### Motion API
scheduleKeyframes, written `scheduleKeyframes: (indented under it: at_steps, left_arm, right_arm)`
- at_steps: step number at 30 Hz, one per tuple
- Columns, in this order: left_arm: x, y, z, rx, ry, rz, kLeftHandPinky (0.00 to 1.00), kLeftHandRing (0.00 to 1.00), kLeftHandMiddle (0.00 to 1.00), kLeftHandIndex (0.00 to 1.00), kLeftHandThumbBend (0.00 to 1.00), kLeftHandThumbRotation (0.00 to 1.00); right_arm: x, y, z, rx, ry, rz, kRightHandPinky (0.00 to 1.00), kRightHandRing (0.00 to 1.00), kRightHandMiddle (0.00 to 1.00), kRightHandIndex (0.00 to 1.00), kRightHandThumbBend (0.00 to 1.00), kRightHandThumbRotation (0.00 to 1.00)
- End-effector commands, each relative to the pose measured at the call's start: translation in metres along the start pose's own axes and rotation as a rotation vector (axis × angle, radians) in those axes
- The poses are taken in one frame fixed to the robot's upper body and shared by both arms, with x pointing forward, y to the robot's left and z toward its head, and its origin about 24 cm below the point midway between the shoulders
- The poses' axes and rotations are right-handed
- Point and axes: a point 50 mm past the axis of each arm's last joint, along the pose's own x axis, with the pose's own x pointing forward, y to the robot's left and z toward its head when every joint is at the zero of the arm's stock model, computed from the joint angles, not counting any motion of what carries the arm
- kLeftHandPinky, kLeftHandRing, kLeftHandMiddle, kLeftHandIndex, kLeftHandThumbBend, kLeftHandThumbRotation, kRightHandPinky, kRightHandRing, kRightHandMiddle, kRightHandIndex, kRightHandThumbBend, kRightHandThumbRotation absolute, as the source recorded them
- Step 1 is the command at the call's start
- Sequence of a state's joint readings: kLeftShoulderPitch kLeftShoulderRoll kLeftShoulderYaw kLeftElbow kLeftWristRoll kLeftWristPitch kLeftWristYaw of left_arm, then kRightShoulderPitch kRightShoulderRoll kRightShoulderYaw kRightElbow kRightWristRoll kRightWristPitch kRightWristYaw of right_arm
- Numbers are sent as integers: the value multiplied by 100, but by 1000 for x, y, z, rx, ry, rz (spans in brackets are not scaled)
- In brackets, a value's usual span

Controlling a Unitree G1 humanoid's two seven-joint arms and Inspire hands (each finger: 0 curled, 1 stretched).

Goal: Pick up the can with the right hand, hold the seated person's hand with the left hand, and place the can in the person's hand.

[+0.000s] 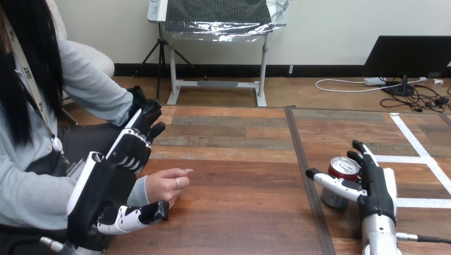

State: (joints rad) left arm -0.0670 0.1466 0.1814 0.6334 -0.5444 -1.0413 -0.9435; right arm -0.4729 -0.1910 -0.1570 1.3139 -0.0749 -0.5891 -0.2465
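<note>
Bearing surface: can stands at 3 o'clock.
Left robot hand: 9 o'clock; open, not grasping.
Right robot hand: released, flanking can; lopsided squeeze could topple it.
Person's hand: 8 o'clock, palm not upturned; delivery might slip.

A robotics lab, seemingly: a wooden table marked out with white tape lines.

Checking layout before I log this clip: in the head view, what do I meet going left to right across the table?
Left hand → person's hand → table seam → can. The right hand overlaps the can, so it is left unordered.
</note>
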Motion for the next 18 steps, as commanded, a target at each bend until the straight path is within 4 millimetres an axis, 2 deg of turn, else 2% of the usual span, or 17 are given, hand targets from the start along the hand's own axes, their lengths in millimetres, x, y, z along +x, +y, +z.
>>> scheduleKeyframes:
  at_steps: [1,5,13,18]
  left_arm:
    - [18,7,6,27,-74,-7,96,100,100,95,100,51]
    - [18,8,6,35,-75,-2,95,100,100,95,100,51]
    - [19,8,6,21,-81,-3,95,100,100,95,100,49]
    - [19,8,6,21,-81,1,95,99,100,95,100,48]
  right_arm:
    - [-2,10,-1,12,25,-27,65,71,79,80,94,0]
    - [-1,10,1,31,23,-50,55,61,71,71,90,0]
    - [2,8,3,-21,28,-83,49,52,59,60,84,0]
    - [3,7,4,-5,32,-86,45,48,55,56,82,0]
